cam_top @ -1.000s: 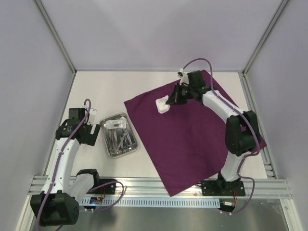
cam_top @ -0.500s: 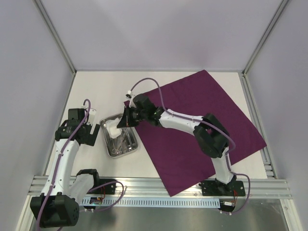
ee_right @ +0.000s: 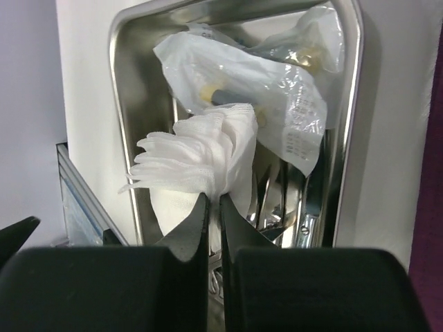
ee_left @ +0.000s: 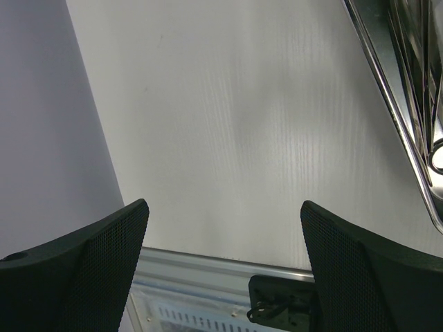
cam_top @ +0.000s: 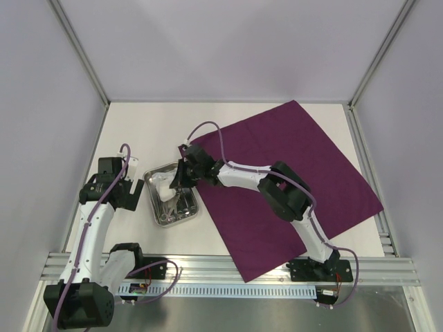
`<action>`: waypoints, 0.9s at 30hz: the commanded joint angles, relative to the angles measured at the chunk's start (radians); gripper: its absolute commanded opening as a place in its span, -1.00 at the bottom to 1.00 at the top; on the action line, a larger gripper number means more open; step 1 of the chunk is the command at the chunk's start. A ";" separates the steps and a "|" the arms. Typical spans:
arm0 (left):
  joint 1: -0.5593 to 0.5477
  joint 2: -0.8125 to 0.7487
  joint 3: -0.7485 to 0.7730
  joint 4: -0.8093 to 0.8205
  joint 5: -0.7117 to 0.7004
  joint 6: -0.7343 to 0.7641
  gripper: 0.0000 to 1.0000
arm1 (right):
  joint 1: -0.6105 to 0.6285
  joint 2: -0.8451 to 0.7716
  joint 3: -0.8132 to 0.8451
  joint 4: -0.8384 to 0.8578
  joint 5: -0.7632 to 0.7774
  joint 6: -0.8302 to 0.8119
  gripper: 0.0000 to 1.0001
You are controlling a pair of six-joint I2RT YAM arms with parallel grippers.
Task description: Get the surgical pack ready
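Observation:
A large dark purple cloth (cam_top: 291, 169) lies flat as a tilted square on the table's right. A shiny steel tray (cam_top: 158, 216) sits left of it, holding steel instruments (ee_right: 296, 200) and a clear plastic packet (ee_right: 277, 90). My right gripper (cam_top: 178, 182) reaches across the cloth over the tray and is shut on a stack of white gauze pads (ee_right: 201, 155), held just above the tray's contents. In the right wrist view the gripper (ee_right: 214, 200) pinches the gauze edge. My left gripper (cam_top: 128, 187) is open and empty, left of the tray; its fingers (ee_left: 90, 256) frame bare table.
The tray's rim (ee_left: 394, 117) shows at the right edge of the left wrist view. An aluminium rail (cam_top: 208, 266) runs along the table's near edge. Grey walls (cam_top: 41, 104) close in the left, back and right sides.
My right arm has swung left from over the cloth, carrying the gauze pads to the tray, and has lowered them into it. The left arm has not moved.

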 commanded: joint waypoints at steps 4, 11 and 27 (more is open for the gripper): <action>-0.002 -0.015 -0.001 -0.001 0.004 0.016 1.00 | 0.002 0.032 0.069 -0.063 0.060 -0.027 -0.85; -0.004 -0.008 0.003 0.001 0.008 0.016 1.00 | 0.002 -0.010 0.092 -0.117 0.098 -0.101 -0.39; -0.002 -0.009 0.003 -0.001 0.016 0.019 1.00 | 0.018 -0.214 0.115 -0.279 0.221 -0.286 -0.13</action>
